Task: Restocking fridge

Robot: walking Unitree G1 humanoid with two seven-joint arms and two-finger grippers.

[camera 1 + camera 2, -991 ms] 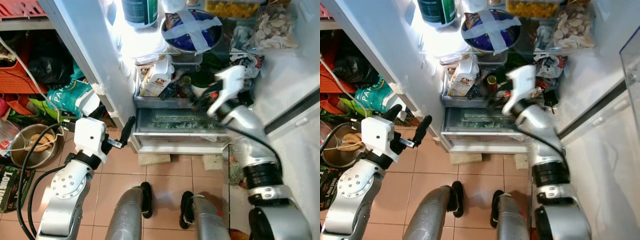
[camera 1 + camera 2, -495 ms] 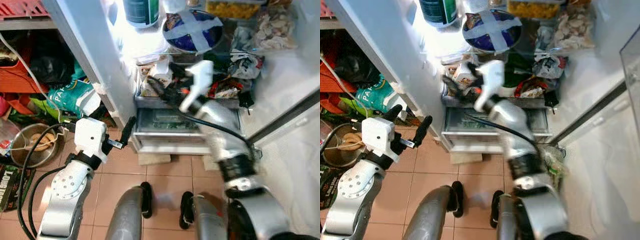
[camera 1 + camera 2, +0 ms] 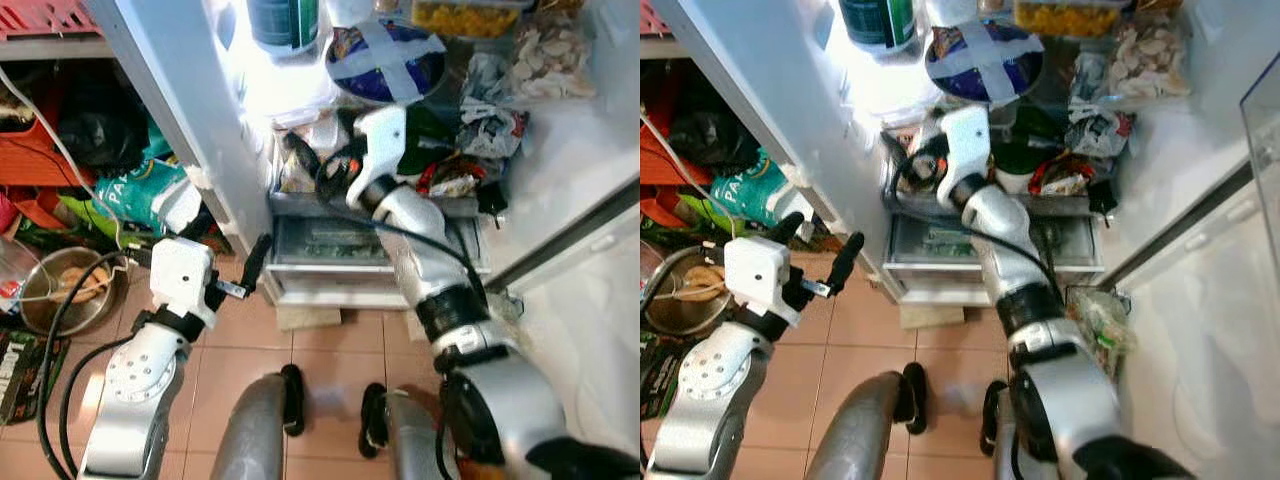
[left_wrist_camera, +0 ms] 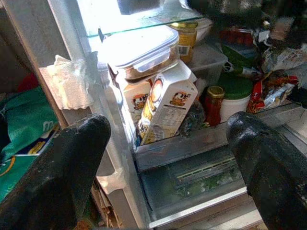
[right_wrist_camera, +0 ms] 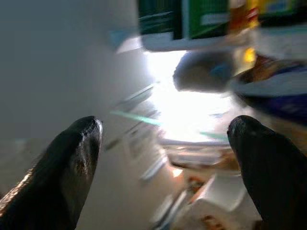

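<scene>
The right gripper (image 3: 305, 165), fingers apart and empty, is inside the fridge at frame centre, just beside the upright milk carton (image 4: 165, 108) (the left gripper (image 3: 235, 262), also apart, waits lower left).

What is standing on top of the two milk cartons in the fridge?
A clear plastic container with a white lid sits on the milk cartons. Brown food shows through its wall; what kind I cannot tell. Its back is hidden.
</scene>
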